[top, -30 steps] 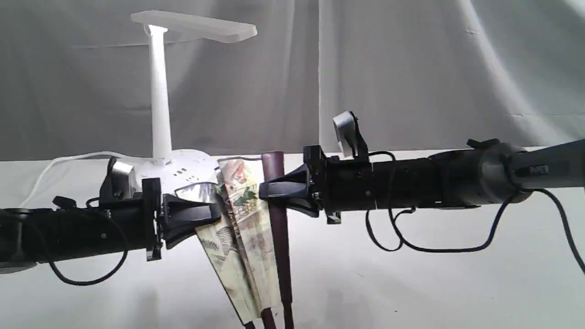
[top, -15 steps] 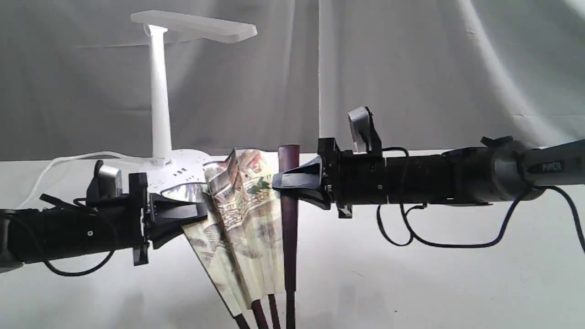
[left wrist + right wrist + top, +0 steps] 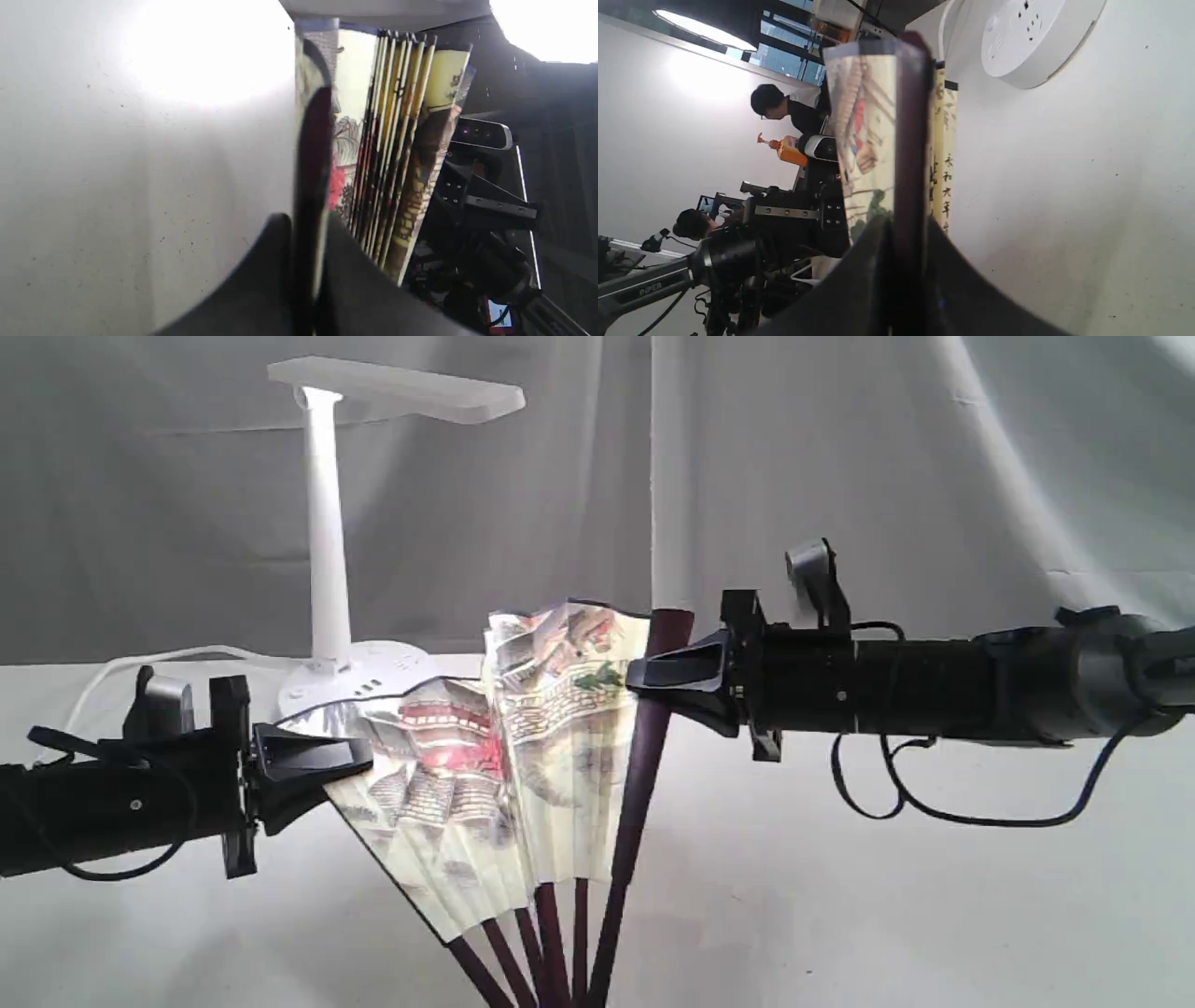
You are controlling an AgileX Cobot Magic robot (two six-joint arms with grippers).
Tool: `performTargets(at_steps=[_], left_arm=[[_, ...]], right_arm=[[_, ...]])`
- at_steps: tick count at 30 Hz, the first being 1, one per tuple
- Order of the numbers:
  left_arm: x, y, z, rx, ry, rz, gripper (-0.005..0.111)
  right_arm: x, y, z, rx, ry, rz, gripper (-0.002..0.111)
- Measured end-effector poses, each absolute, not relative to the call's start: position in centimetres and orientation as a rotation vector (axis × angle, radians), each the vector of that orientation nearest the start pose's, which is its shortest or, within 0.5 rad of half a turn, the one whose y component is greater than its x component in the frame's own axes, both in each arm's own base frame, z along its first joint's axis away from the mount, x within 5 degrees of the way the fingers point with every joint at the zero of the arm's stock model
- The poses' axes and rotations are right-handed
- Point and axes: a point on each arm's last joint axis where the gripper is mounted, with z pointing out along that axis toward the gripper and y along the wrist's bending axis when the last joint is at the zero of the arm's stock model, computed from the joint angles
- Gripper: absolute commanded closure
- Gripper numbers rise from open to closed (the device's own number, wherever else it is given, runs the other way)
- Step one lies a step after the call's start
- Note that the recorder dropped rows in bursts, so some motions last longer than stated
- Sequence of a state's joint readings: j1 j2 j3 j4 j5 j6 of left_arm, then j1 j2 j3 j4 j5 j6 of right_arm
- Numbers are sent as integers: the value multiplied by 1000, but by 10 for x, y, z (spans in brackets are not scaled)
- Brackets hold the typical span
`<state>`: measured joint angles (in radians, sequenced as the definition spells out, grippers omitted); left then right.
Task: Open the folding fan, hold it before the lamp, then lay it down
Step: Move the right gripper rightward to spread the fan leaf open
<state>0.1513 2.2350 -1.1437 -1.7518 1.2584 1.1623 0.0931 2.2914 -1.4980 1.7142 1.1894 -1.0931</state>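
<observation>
Exterior view: the fan [image 3: 504,728], half spread, stands upright over the worktop [image 3: 840,915] with its ribs gathered at the bottom, and its left edge overlaps the lamp [image 3: 327,523] base. The left claw [image 3: 359,756] is clamped on its left edge, and the right claw [image 3: 644,674] on its maroon right guard.

Left wrist view: the claw pinches a dark guard, with pleats bunched beyond it.

Right wrist view: the claw pinches the maroon guard, and the lamp's round base lies beyond it.
</observation>
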Motion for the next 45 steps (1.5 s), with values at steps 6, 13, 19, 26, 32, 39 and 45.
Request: performTargets(at_steps=[6, 13, 19, 26, 32, 39, 45], left_arm=[[395, -21, 107, -367, 2104, -1717, 107], [395, -15, 106, -396, 2100, -1712, 107], [395, -13, 106, -401, 2099, -1710, 107], [395, -5, 106, -428, 2088, -1701, 107], [395, -2, 105, -441, 2088, -1701, 107], [390, -3, 101, -474, 2096, -1707, 107], [390, -3, 101, -481, 2092, -1708, 107]], right_arm=[[449, 105, 151, -53, 2075, 1693, 108], [453, 86, 152, -8, 2057, 1674, 108], [454, 83, 152, 0, 2054, 1672, 108], [456, 63, 152, 43, 2039, 1654, 108], [451, 39, 141, 145, 2040, 1645, 108], [449, 23, 136, 191, 2032, 1628, 108], [449, 5, 137, 230, 2011, 1607, 108]])
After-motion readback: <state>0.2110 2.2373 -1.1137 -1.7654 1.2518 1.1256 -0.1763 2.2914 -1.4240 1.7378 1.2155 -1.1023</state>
